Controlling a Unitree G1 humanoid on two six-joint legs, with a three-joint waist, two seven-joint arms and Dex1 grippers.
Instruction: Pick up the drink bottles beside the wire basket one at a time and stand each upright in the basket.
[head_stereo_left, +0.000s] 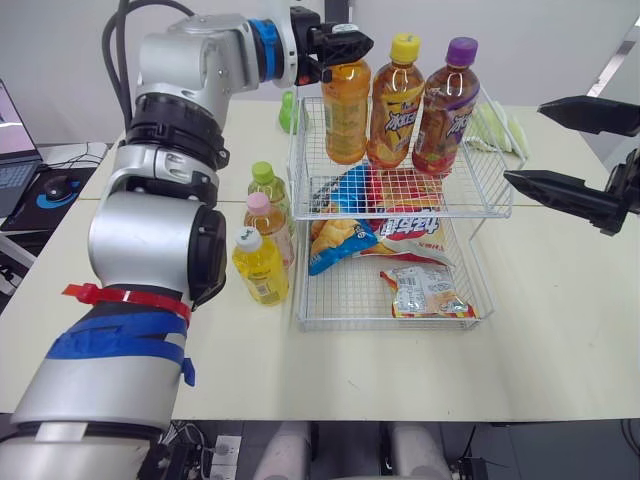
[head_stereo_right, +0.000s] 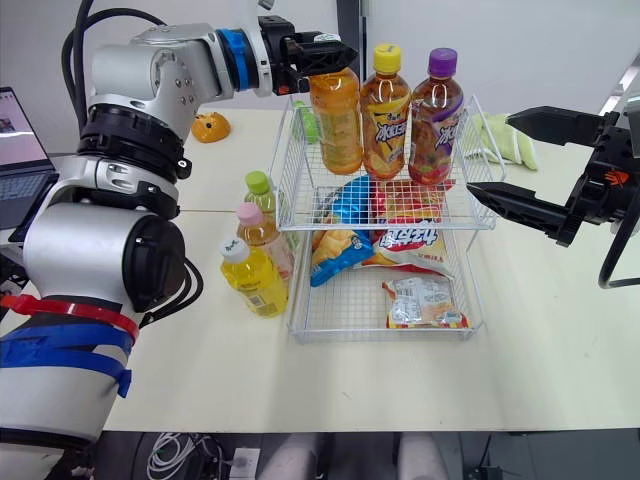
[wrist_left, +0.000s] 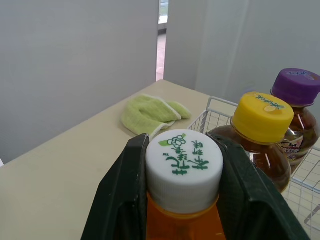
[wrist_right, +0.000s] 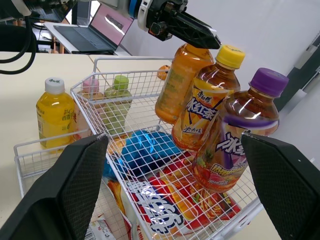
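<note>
My left gripper (head_stereo_left: 338, 45) is opening around the white cap (wrist_left: 184, 165) of an orange drink bottle (head_stereo_left: 346, 110). The bottle is slightly tilted, at the left end of the wire basket's upper tier (head_stereo_left: 400, 214). I cannot tell whether the bottle's base touches the wire. Beside it in that tier stand a yellow-capped bottle (head_stereo_left: 393, 100) and a purple-capped bottle (head_stereo_left: 445, 105). On the table left of the basket stand three bottles: green-capped (head_stereo_left: 266, 186), pink-capped (head_stereo_left: 268, 222) and a yellow one with a white cap (head_stereo_left: 260, 266). My right gripper (head_stereo_left: 522, 143) hangs open to the right of the basket, holding nothing.
Snack bags (head_stereo_left: 425, 290) lie in the basket's lower tier. A green cloth (head_stereo_left: 500, 130) lies behind the basket on the right. A laptop (head_stereo_left: 12, 140) sits far left. A small orange object (head_stereo_right: 212, 127) rests at the back.
</note>
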